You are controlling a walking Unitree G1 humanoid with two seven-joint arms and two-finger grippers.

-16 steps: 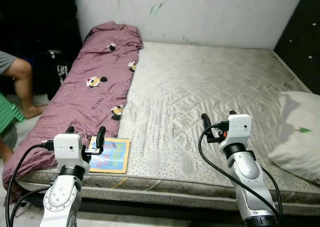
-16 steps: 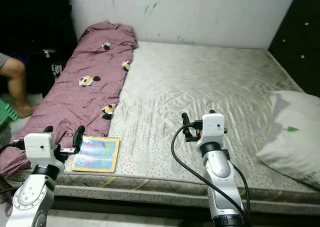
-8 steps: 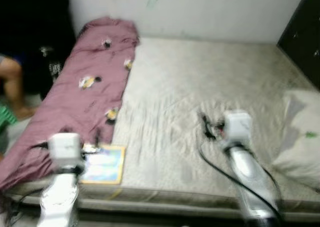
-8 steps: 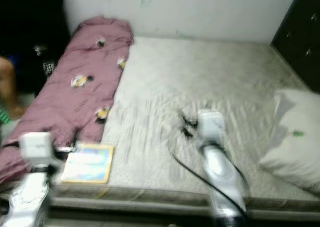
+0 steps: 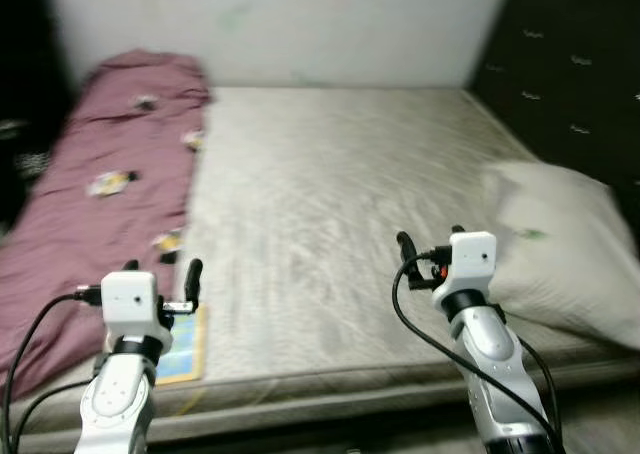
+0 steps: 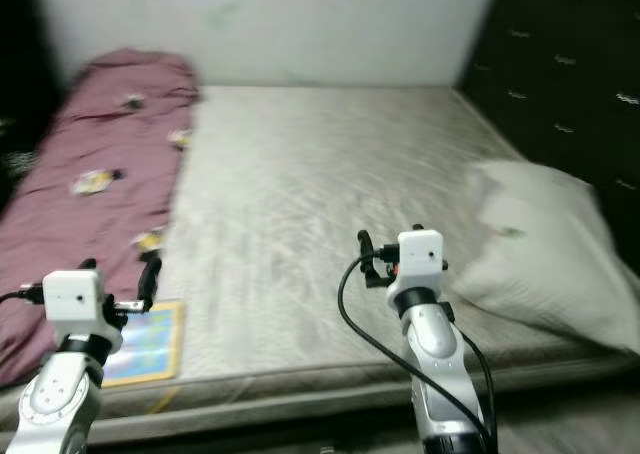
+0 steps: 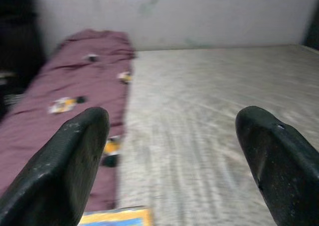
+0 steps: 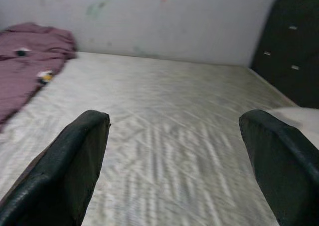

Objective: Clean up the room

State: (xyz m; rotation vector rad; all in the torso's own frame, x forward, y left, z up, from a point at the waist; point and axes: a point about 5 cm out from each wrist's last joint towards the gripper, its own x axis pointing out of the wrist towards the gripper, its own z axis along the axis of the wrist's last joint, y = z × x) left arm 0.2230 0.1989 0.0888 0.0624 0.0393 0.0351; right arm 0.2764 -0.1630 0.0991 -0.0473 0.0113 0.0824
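1. A bare grey quilted mattress (image 5: 320, 204) fills the scene, running from its near edge just ahead of the robot back to a pale painted wall (image 5: 290, 24). A dark tufted headboard (image 5: 570, 84) closes its right side. The head views are somewhat blurred.
2. The middle of the mattress is an open stretch between the two arms. The near edge runs across the head views under both wrists.
3. A mauve blanket with small cartoon prints (image 5: 90, 174) lies lengthwise along the left edge of the mattress, bunched up at the wall end.
4. A flat picture book with a yellow border and blue cover (image 6: 140, 342) lies at the near left corner, beside the blanket's near end and partly behind the left arm.
5. A white pillow with a small green mark (image 5: 560, 244) rests against the right side near the headboard, its near corner reaching the mattress edge.
6. The left gripper (image 5: 160, 274) is held above the near left corner high over the book, fingers (image 7: 65, 161) spread wide and empty.
7. The right gripper (image 5: 430, 249) is raised over the near right part of the mattress, next to the pillow, fingers (image 8: 75, 161) also wide apart, holding nothing.
8. The left wrist view catches the book's yellow top edge (image 7: 117, 217) low between its fingers. The right wrist view looks along the bare mattress to the wall, with the pillow's corner (image 8: 294, 114) at one side.
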